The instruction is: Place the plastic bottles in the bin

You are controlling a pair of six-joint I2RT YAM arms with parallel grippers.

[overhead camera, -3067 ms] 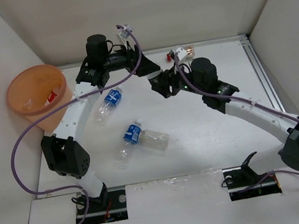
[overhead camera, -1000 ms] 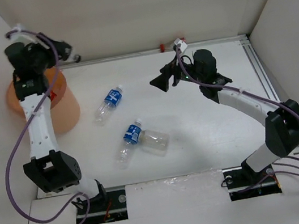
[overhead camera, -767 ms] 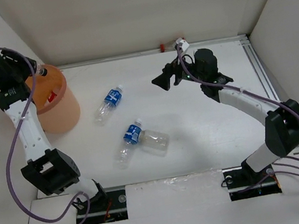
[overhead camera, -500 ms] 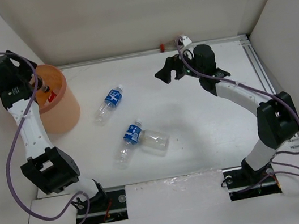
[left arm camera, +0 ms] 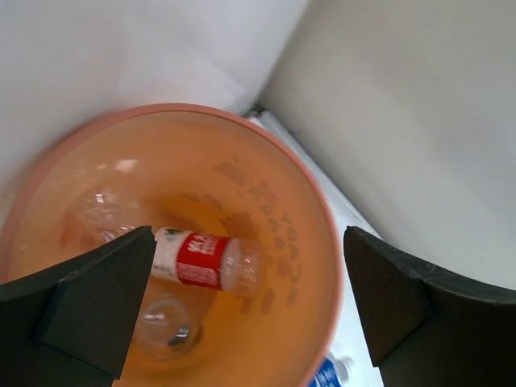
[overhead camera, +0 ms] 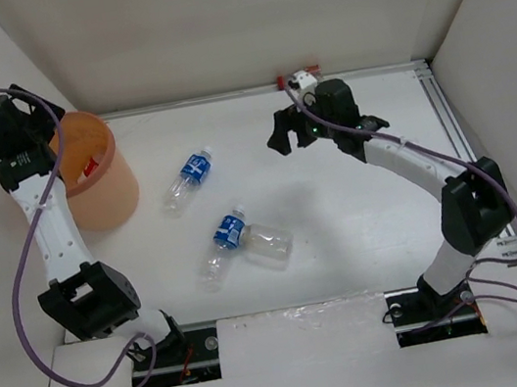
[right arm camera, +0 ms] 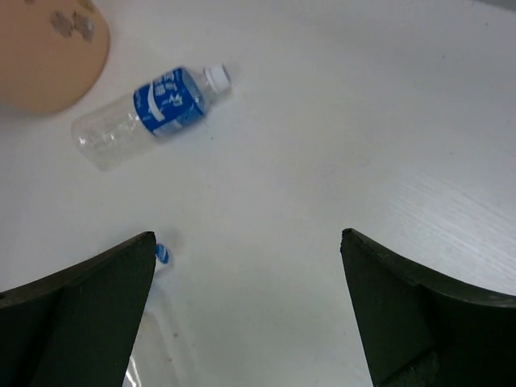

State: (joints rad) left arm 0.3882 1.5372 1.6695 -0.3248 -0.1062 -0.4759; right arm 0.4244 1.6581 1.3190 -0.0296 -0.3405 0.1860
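White worktop [overhead camera: 363, 226], walled in by pale panels. Both arms reach out from the near edge.

Bin [overhead camera: 108, 197]: orange, round, upright at the far left of the worktop, close to the side wall. The left arm rises in front of it, wrist above its rim.

Bottles, worktop:
- blue-labelled bottle [overhead camera: 187, 181], white cap, on its side just right of the bin, not touching it.
- second blue-labelled bottle [overhead camera: 223, 243] near mid-worktop, lying against a clear bottle [overhead camera: 267, 245] with no label that I can see.

Bottles, bin (left wrist view):
- red-labelled bottle [left arm camera: 201, 260] on its side at the bottom.
- at least one more clear bottle [left arm camera: 165, 330] beside it, seen end-on. A further crumpled clear shape sits behind; cannot tell what it is.

Left tool [left arm camera: 248, 242]: fingers wide apart, nothing between them, hanging over the bin mouth.

Right tool [right arm camera: 246, 238]: fingers wide apart, holding nothing, above bare worktop at far centre, facing the first blue-labelled bottle.
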